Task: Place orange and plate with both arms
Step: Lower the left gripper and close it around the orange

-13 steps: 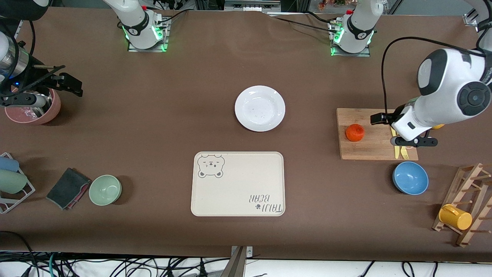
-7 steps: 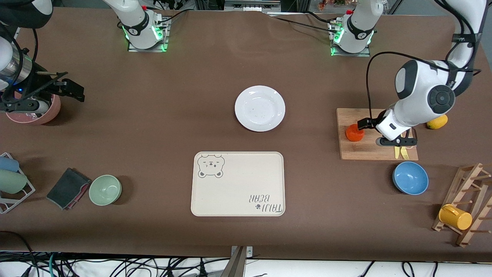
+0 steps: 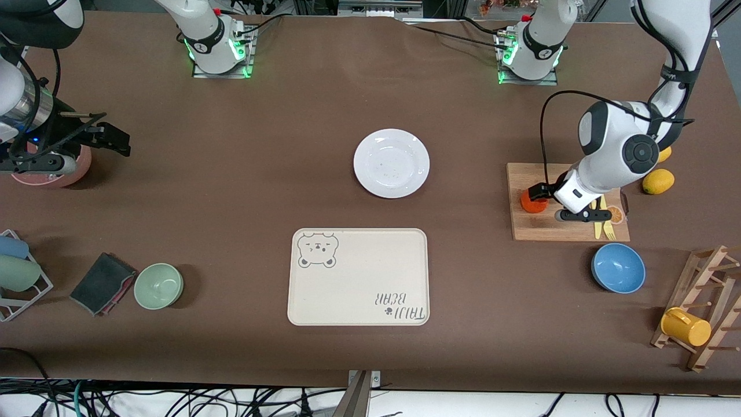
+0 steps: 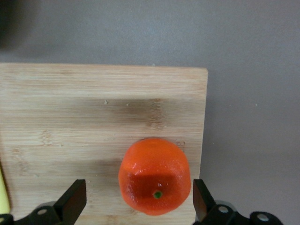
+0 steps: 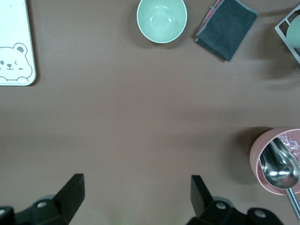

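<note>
The left end effector [image 3: 547, 202] is over the cutting board [image 3: 570, 231] at the left arm's end of the worktop [image 3: 243, 191], its fingers [image 4: 72, 201] spread wide on either side of the orange [image 3: 531, 202], which sits on the board near its edge. The plate [image 3: 391, 163] lies mid-worktop, farther from the front camera than the tray [image 3: 358, 277]. The right end effector [image 3: 75, 147] waits, fingers apart, high above the worktop near the pink cup [image 5: 276, 161].
</note>
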